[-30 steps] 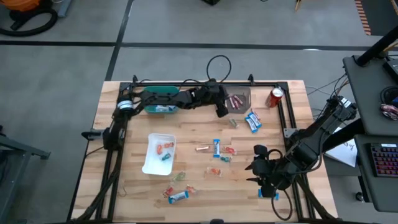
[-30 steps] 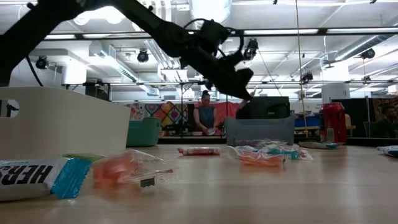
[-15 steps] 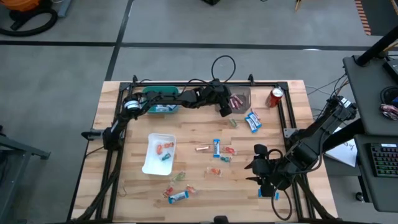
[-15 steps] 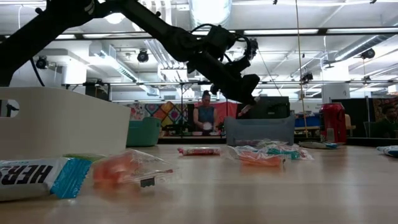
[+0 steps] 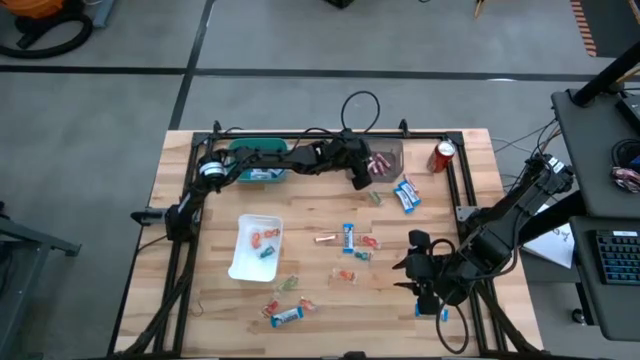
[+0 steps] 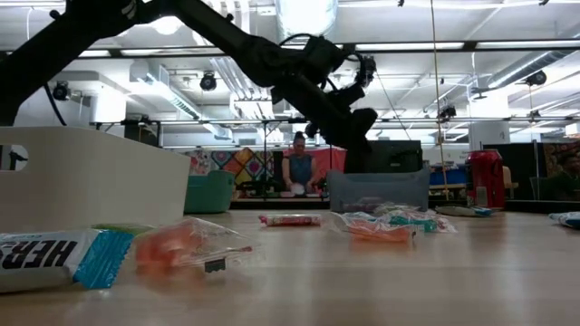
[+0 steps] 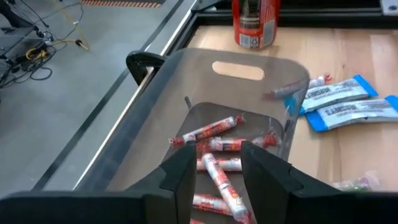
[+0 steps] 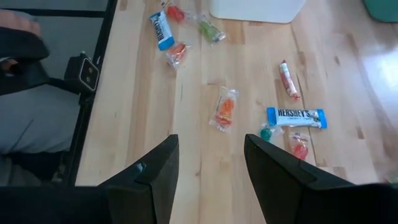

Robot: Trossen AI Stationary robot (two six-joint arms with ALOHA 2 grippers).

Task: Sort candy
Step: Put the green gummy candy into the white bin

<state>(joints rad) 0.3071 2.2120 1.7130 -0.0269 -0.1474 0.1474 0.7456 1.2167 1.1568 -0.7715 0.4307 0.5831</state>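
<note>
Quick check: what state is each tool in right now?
Left tool: open, empty, above the grey bin of pink stick candies.
Right tool: open, empty, over the table.

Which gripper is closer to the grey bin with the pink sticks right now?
Left. The left gripper hangs over the grey bin, open above the pink sticks. The right gripper waits far off near the table's front right edge.

- Slim pink-and-red sticks lie piled, criss-crossed, inside a clear bin.
- Two blue-and-white mini bars lie flat just beside that bin.
- Loose wrapped pieces lie scattered mid-table; red and green pieces rest in a white tray.
</note>
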